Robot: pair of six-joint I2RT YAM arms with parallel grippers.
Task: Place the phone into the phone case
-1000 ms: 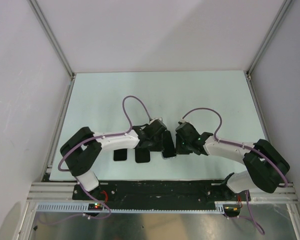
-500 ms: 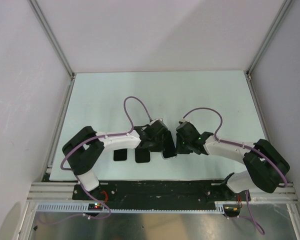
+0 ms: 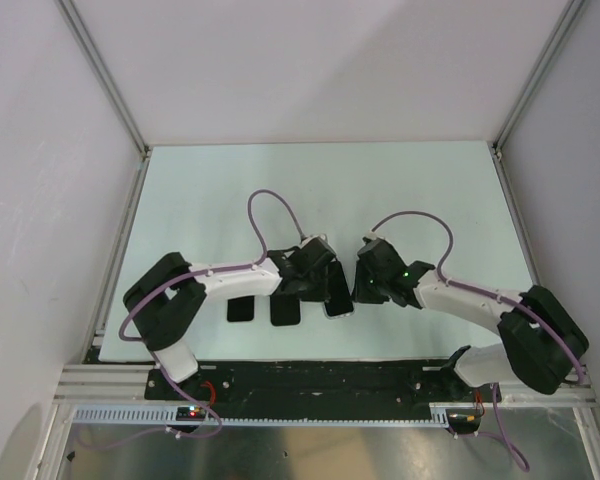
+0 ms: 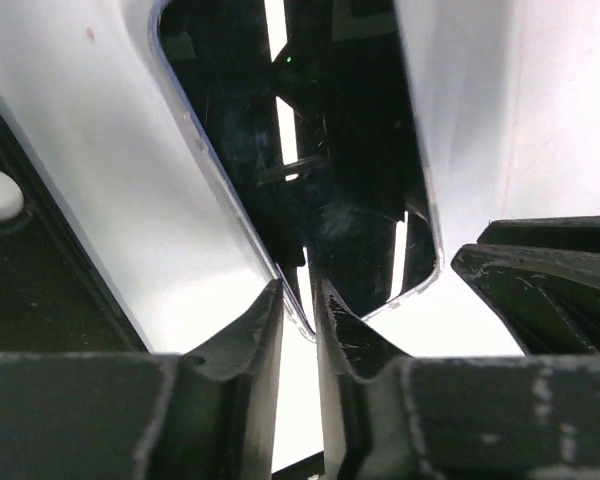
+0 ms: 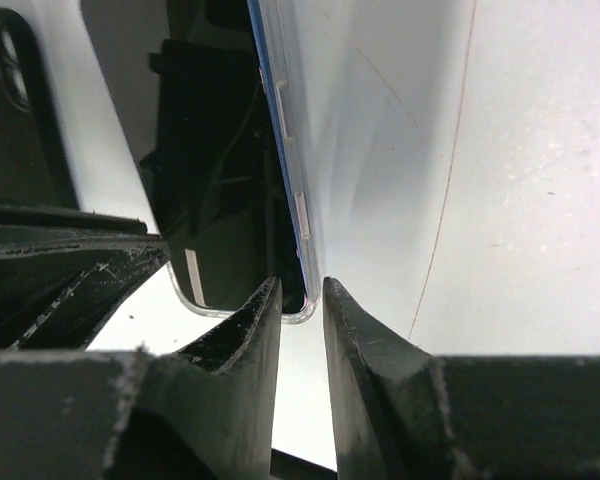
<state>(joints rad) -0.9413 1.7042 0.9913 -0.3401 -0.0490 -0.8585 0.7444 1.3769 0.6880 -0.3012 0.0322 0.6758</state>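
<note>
Your left gripper [image 4: 298, 300] is pinched down on the near corner of the phone [image 4: 320, 150], and your right gripper [image 5: 302, 295] is opening at its other near corner, so both arms are at the handset on the table [image 3: 280, 190]. A dark piece [image 3: 285, 311] lies flat just to the left of it, with a second dark piece [image 3: 242, 310] beyond, and the phone is not yet fully in its case. You appear to be fitting the phone into its case: next, square the outlines, and press it in.
</note>
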